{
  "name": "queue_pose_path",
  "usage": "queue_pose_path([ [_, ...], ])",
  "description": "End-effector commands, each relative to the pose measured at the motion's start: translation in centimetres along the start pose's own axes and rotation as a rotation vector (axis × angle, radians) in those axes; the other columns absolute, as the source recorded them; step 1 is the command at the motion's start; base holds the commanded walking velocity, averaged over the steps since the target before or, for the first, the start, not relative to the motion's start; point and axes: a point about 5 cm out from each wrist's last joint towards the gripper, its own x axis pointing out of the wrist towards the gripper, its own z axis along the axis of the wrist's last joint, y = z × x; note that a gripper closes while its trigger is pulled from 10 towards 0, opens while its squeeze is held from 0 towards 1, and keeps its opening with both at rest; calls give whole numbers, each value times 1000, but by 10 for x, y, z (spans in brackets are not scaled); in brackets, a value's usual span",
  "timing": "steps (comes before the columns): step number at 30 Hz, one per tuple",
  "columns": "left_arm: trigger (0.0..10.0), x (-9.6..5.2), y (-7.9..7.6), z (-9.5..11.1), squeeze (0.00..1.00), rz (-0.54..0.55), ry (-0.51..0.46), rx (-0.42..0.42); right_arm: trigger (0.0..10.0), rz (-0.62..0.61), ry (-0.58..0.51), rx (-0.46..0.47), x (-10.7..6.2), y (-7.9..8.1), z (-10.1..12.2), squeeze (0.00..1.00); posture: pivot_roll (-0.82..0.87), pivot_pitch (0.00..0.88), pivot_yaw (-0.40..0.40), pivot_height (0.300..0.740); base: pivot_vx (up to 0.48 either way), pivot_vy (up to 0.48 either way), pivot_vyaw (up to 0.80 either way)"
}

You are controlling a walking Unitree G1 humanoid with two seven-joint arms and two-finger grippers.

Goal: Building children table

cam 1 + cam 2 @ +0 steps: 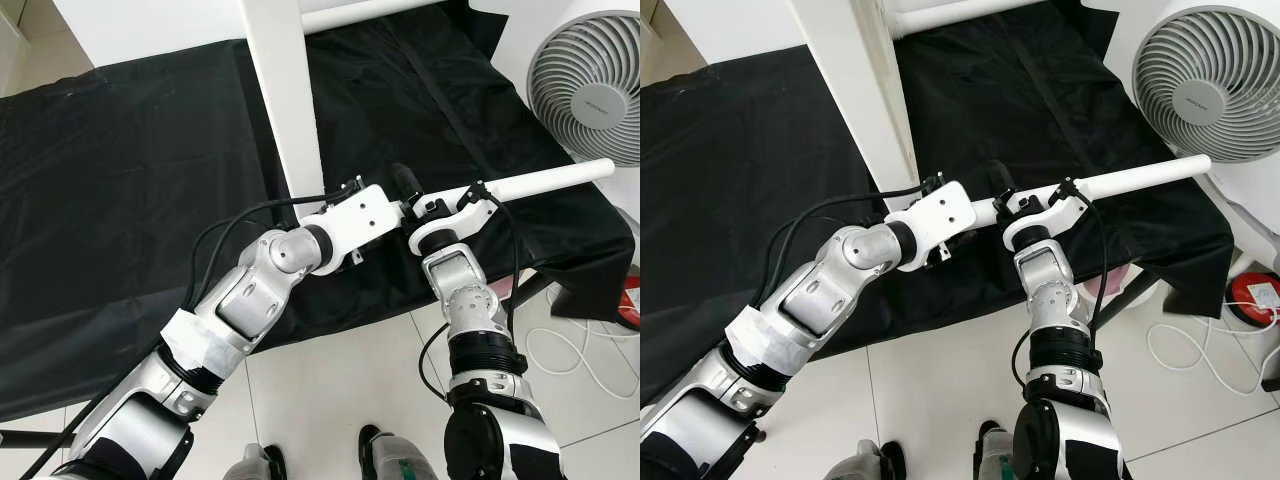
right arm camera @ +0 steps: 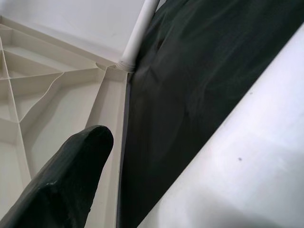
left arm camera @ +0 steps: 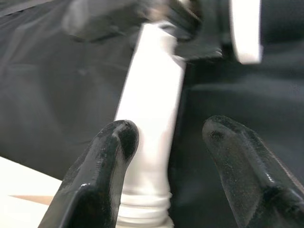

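A white table leg (image 1: 545, 181) hangs level above the black-covered surface, its far end toward the fan. My right gripper (image 1: 445, 207) is shut on it near its nearer end. My left gripper (image 1: 404, 190) is open, its fingers (image 3: 116, 142) either side of the leg's threaded end (image 3: 145, 209). The white table top (image 1: 283, 100) stands on edge just behind the grippers. The right wrist view has its ribbed underside (image 2: 57, 95), a second leg (image 2: 140, 28) fixed in a corner, one black finger (image 2: 71, 175) and the held leg (image 2: 247, 156) close up.
Black cloth (image 1: 130, 200) covers the low work surface, whose front edge runs just below my arms. A white fan (image 1: 592, 85) stands at the right. On the tile floor (image 1: 340, 380) lie a white cable (image 1: 585, 362) and a red object (image 1: 1252, 297).
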Motion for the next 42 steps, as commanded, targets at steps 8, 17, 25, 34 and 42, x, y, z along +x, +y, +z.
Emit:
queue_pose_path([
  [8,10000,12,-15,-7,0,-1,33,71,10000,-306,205,80,-34,-59,-47,0,-56,199,113,740,0,0,0],
  [17,10000,29,-22,-1,0,9,27,90,10000,-258,183,92,-38,-52,-46,0,-62,203,106,740,0,0,0],
  [25,10000,41,-21,1,0,47,38,100,10000,-106,167,150,-66,-36,-46,0,-77,200,102,740,0,0,0],
  [34,10000,48,-17,3,0,66,35,95,10000,54,125,223,-105,-15,-34,0,-103,206,109,740,0,0,0],
  [42,10000,51,-14,6,0,84,20,82,10000,214,53,144,-136,7,3,0,-116,204,114,740,0,0,0],
])
